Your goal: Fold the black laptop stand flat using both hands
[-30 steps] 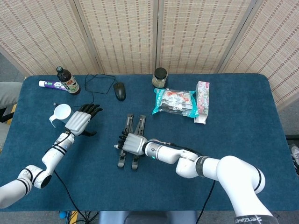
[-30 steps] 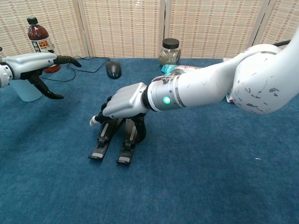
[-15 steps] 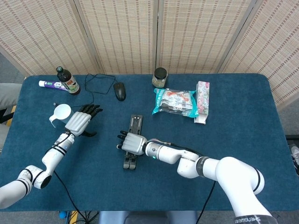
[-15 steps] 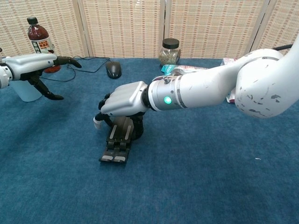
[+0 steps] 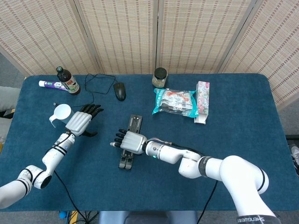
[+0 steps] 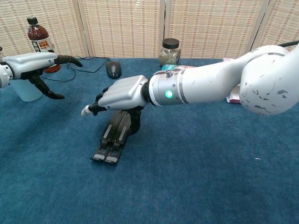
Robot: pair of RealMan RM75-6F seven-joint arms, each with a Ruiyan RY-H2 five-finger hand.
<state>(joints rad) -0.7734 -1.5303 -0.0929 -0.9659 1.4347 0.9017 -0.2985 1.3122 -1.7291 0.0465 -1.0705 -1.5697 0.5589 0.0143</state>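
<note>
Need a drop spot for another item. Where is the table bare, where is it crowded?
Bare: the table's whole near strip in front of the laptop stand, and the right side below the snack packs. Crowded: the far edge, with bottle, mouse and jar, and the cup by the left hand.

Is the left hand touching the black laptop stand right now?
Apart. The head view shows bare blue table between the left hand and the laptop stand.
</note>
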